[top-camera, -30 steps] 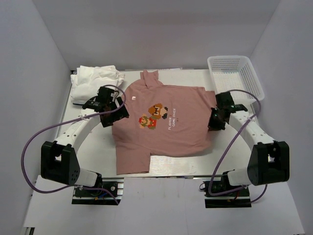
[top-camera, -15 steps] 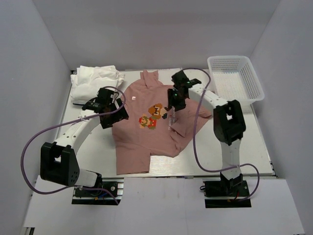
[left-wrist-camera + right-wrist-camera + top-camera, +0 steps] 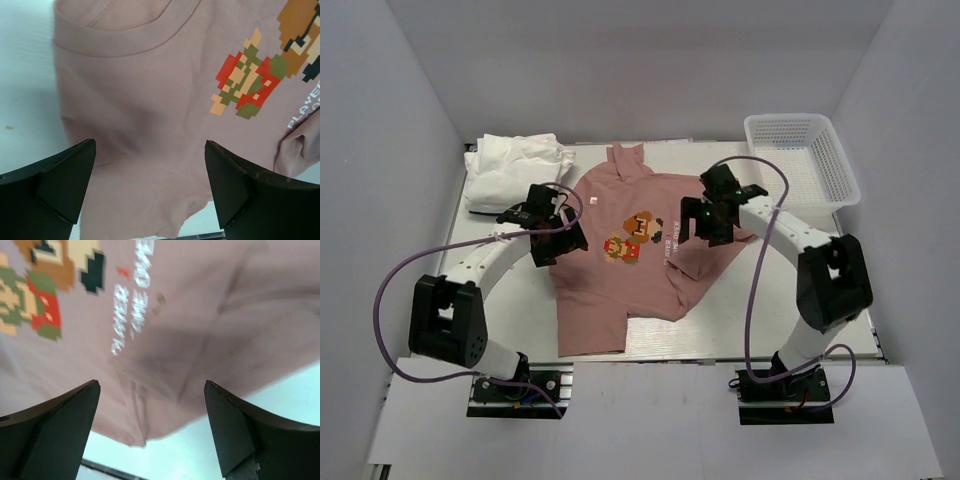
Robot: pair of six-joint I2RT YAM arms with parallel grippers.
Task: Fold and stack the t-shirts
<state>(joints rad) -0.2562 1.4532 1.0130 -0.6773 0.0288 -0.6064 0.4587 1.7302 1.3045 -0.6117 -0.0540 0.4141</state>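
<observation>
1. Nearest the arm bases, one dusty-pink t-shirt lies on the worktop, its right side folded inward.
2. Two tools hover over it: the left tool and the right tool, both with jaws apart and empty.
3. Its print reads "PLAYER" and "GAME OVER".
4. Farthest back are one pile of white t-shirts on the left and one white basket on the right.

white lettering "PLAYER", "GAME OVER", on dusty-pink t-shirt chest

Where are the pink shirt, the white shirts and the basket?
pink t-shirt (image 3: 610,290), top view, lower front fabric.
white t-shirts (image 3: 515,165), top view, middle of the pile.
basket (image 3: 798,160), top view, bare mesh floor.
</observation>
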